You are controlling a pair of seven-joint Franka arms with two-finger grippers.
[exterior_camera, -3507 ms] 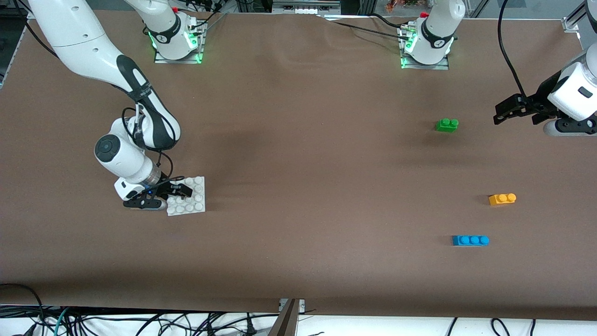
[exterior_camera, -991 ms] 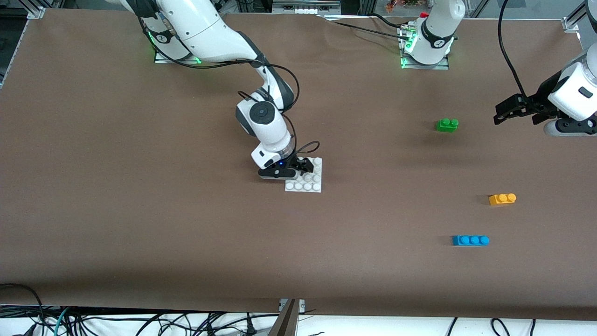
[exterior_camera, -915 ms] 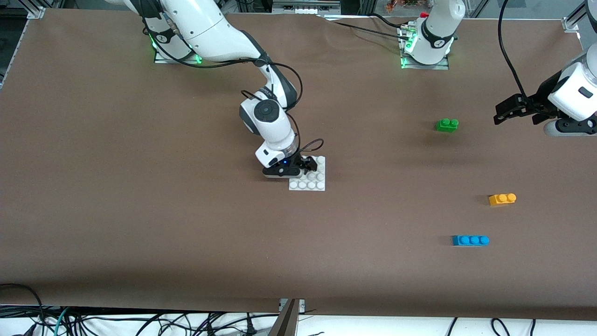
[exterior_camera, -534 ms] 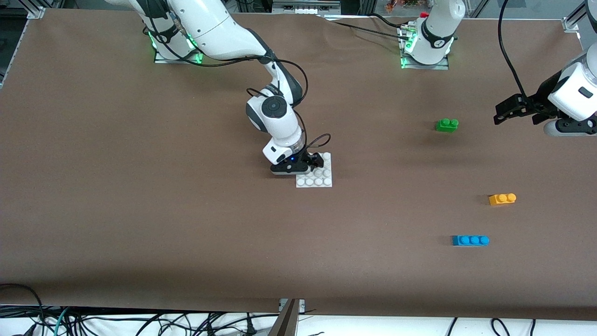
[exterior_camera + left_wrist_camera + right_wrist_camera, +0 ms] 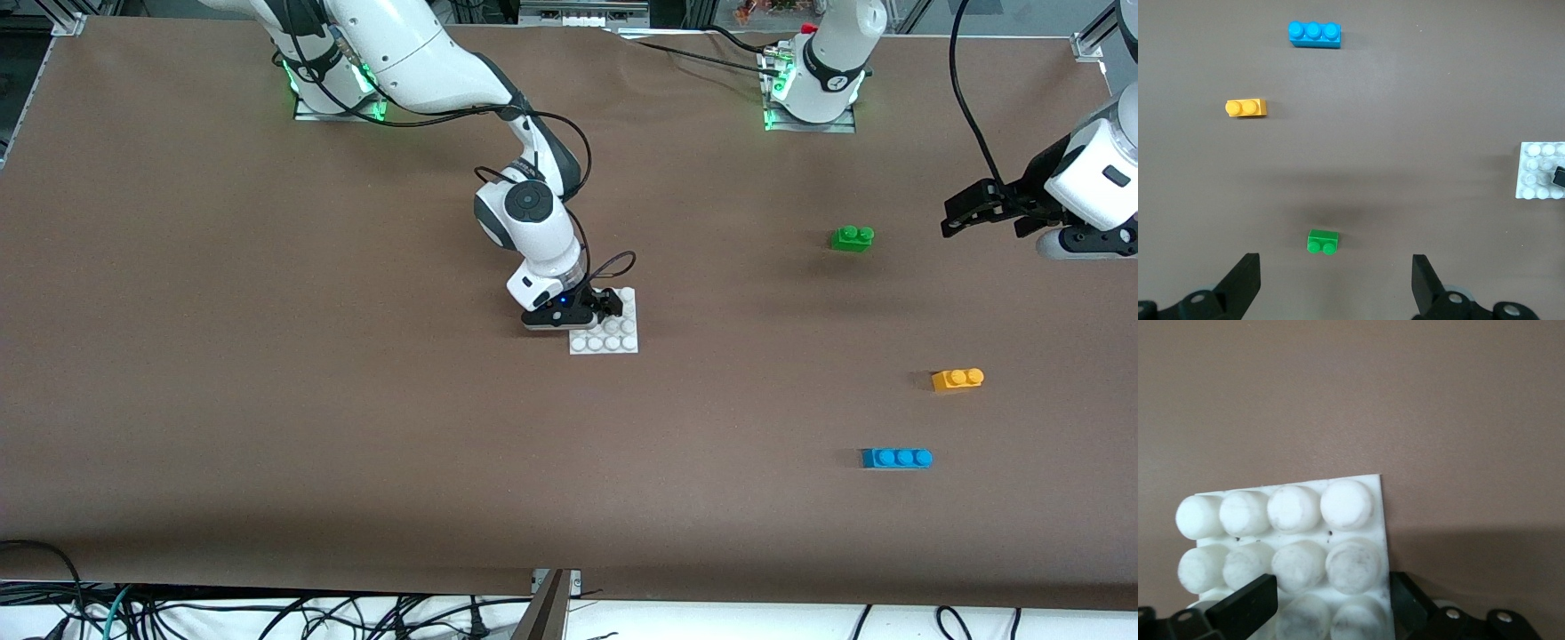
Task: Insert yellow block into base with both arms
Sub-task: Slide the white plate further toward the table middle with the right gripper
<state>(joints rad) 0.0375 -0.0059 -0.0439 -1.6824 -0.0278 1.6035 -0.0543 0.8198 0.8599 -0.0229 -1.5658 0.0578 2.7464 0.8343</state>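
The wide table under its brown paper cover (image 5: 267,400) carries everything, and the two white jointed arms stand at its top edge. The right arm (image 5: 427,62) reaches out to the middle of the table, where the right gripper (image 5: 597,309) sits low at the flat white square plastic base with its grid of round studs (image 5: 613,336); the base lies flat on the paper. In the right wrist view one black finger stands at the right edge of the base (image 5: 1291,533) and the other reaches in over its studs, but I cannot tell from here whether they are pinching it or have just let go. The left arm (image 5: 1089,178) waits at its own end of the table, its left gripper (image 5: 978,209) held up in the air with the jaws spread wide and nothing between them; its wrist view shows both fingers (image 5: 1245,280) well apart over bare paper. The long blue three-stud plastic brick (image 5: 896,458) lies nearest the front camera. The small orange-yellow plastic block with two round studs (image 5: 957,380) lies on the paper toward the left arm's end, farther from the front camera than the blue brick, well apart from both grippers and from the base. The small green two-stud plastic brick (image 5: 852,237) lies farther still, near the left gripper.
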